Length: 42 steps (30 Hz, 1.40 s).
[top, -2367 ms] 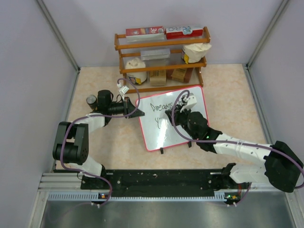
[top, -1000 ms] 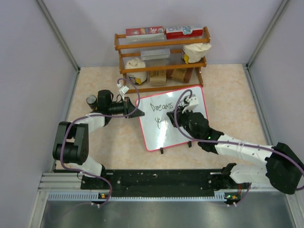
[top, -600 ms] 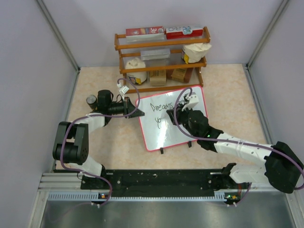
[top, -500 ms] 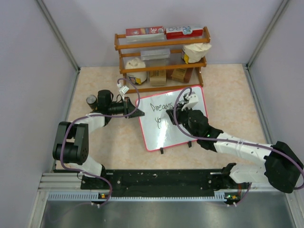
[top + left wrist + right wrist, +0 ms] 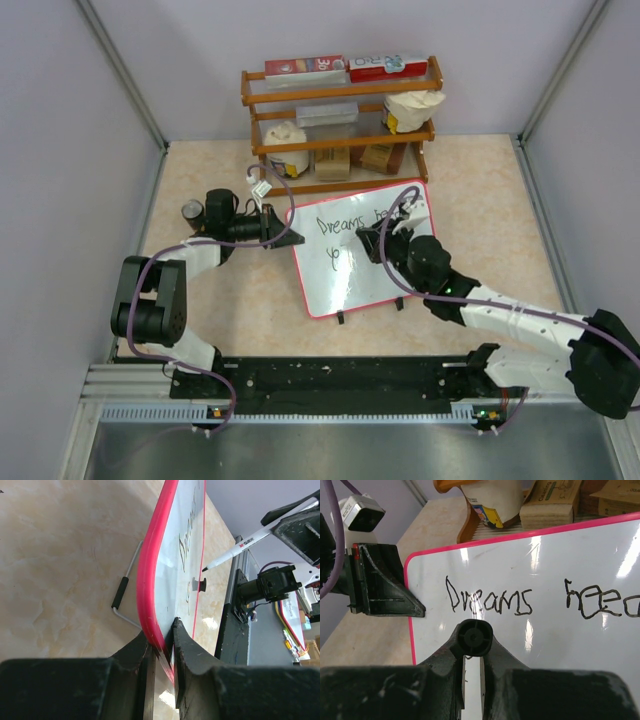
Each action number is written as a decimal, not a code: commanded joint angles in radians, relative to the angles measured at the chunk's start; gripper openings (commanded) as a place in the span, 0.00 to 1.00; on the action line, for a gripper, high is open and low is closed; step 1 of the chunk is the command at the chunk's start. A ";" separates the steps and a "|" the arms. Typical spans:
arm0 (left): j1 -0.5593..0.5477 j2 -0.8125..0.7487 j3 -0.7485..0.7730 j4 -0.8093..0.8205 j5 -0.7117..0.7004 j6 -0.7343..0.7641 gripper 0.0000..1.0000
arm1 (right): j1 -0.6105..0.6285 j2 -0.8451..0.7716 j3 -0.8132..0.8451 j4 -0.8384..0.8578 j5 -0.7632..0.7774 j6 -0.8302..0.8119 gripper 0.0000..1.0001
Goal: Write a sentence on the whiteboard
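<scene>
1. Beige marbled tabletop [image 5: 480, 200] backs onto a wooden shelf rack [image 5: 340, 95].
2. Right gripper [image 5: 472, 672] is clamped on a white-barrelled, black-tipped marker [image 5: 250, 541]; tip contact cannot be confirmed.
3. Red-framed white rectangular whiteboard [image 5: 350, 285] stands tilted mid-table; its black handwritten sentence [image 5: 490, 600] reads "Dreams need", second line begun.
4. Left gripper [image 5: 162, 641] pinches the board's left frame edge.
5. Risk: excess tip pressure may slide the board from that pinch, smearing letters.
</scene>
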 commanded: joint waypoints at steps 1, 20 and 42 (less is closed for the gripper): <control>-0.002 0.022 -0.007 -0.032 -0.086 0.135 0.00 | -0.015 -0.035 0.006 0.049 0.016 -0.015 0.00; -0.002 0.020 -0.007 -0.035 -0.086 0.138 0.00 | -0.023 0.026 -0.011 0.015 -0.008 -0.007 0.00; -0.002 0.020 -0.007 -0.037 -0.089 0.139 0.00 | -0.030 -0.032 -0.051 -0.030 0.032 -0.017 0.00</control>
